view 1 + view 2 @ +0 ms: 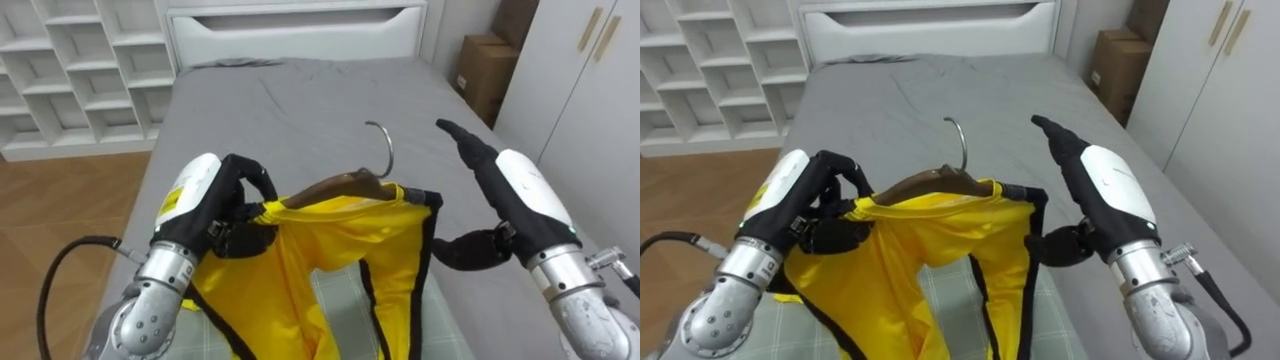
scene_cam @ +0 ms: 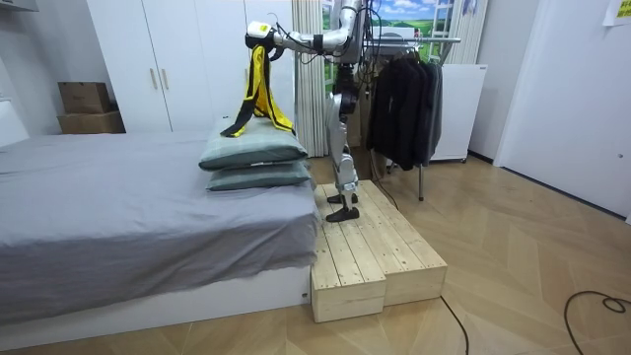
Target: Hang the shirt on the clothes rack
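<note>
A yellow vest (image 1: 335,245) with black trim hangs on a brown wooden hanger (image 1: 330,187) whose metal hook (image 1: 385,150) points up. My left hand (image 1: 215,195) is curled round the vest's left shoulder and that end of the hanger. Straight fingers of my right hand (image 1: 510,185) point forward beside the vest's right shoulder, and its thumb reaches toward the black trim. In the room view the vest (image 2: 258,94) is held up with its lower ends resting on the top pillow.
I stand on a wooden platform (image 2: 380,251) beside the grey bed (image 1: 300,100), with two pillows (image 2: 254,153) below the vest. A clothes rack (image 2: 404,94) with dark garments is behind me. White shelves (image 1: 70,70), a cardboard box (image 1: 483,70) and a wardrobe (image 1: 580,70) flank the bed.
</note>
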Controlling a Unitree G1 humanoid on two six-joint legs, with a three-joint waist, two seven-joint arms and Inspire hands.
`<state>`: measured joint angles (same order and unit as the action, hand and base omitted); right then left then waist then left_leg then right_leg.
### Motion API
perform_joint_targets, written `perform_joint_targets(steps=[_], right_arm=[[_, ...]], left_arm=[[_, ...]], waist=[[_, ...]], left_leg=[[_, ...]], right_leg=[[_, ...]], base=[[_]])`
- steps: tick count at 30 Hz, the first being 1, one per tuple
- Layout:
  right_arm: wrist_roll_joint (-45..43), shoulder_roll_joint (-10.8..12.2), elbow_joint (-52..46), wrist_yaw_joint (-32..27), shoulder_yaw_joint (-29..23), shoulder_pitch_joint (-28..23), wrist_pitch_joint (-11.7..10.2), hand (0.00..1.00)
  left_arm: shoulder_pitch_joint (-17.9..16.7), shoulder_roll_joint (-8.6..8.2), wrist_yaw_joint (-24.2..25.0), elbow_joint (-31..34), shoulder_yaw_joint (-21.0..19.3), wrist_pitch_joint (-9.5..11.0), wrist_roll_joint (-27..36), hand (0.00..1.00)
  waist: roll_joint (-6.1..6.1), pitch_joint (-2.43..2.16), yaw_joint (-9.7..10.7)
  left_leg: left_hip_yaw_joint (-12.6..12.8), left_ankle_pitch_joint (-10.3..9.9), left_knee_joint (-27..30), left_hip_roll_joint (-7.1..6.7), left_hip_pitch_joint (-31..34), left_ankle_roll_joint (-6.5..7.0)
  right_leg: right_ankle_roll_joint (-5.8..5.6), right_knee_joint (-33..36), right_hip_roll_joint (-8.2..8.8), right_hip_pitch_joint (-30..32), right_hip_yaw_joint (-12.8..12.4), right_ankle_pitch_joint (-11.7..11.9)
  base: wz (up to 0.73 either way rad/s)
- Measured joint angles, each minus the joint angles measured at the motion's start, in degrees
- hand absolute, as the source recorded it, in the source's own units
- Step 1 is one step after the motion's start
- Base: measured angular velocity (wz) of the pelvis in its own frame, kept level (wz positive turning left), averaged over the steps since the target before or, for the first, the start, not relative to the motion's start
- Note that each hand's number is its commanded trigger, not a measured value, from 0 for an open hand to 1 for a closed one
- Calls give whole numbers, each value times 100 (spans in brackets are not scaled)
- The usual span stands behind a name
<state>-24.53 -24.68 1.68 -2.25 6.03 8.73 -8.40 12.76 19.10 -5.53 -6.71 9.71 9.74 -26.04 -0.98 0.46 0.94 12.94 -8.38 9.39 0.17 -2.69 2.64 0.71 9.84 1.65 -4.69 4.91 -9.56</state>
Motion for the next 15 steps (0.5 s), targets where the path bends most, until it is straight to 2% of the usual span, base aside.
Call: perform_joint_targets(steps=[5, 15], right_arm=[[-8, 0, 1, -4, 6, 77, -31, 0], [-34, 0, 101, -10, 177, 300, -31, 0]], left_arm=[[0, 3, 0, 72, 1, 88, -1, 100], [2, 9, 3, 72, 33, 88, -2, 100]], waist=[[-7, 2, 4], [-90, 34, 10]], left_leg=[[-18, 0, 6, -2, -8, 0], [-20, 0, 18, -7, 13, 0]], right_leg=[[0, -3, 5, -16, 27, 1], [-1, -20, 9, -1, 18, 0]], base=[[0], [0]])
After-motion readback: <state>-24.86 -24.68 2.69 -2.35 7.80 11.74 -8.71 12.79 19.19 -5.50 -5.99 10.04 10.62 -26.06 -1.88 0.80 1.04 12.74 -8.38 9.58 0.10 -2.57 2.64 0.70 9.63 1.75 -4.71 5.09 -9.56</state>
